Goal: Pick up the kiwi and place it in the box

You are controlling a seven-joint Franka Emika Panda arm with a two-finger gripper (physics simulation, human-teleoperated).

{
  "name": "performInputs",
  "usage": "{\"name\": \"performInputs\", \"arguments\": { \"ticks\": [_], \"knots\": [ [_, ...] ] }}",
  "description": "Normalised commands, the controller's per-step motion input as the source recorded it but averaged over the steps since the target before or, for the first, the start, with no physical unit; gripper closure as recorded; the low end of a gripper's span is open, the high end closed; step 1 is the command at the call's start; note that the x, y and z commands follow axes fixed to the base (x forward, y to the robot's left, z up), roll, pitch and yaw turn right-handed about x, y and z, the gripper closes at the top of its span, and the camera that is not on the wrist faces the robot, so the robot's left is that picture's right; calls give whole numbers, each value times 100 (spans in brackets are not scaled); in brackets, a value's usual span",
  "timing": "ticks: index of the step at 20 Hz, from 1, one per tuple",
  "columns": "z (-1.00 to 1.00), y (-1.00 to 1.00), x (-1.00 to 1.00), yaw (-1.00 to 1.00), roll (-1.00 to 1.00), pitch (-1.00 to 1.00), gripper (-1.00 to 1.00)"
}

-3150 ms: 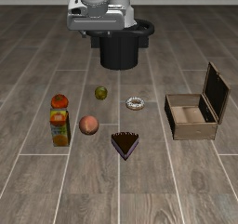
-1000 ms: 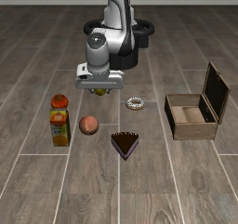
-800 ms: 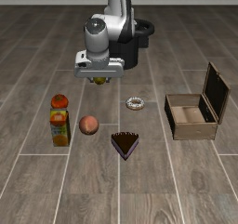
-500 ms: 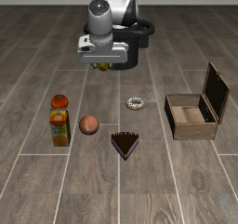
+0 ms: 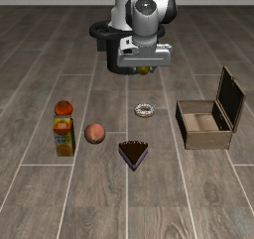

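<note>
White-and-grey rounded arm (image 5: 142, 7), black cylindrical base (image 5: 102, 30), pale grey boxy gripper (image 5: 145, 70).

Kiwi (image 5: 146, 71): small, brownish-green, mostly hidden. Only its lower part peeks out under the end effector (image 5: 145, 70), pinched between the fingers and well clear of the floor. Box (image 5: 204, 125): brown, wooden, rectangular, sitting flat on the plank floor at the exterior view's right. Its lid is hinged open and stands up along the right-hand side (leaning slightly outward), with the interior exposed. The kiwi is well apart from the box, above it in the view and toward the exterior view's left.
</note>
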Motion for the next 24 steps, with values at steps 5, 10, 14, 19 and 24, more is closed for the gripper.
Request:
{"name": "performInputs", "arguments": {
  "ticks": [5,10,14,19,24],
  "knots": [
    [0,100,0,0,0,0,100],
    [40,60,0,0,0,0,100],
    [100,0,0,0,0,0,100],
    [0,100,0,0,0,0,100],
    [0,40,60,0,0,0,100]
  ]
}}
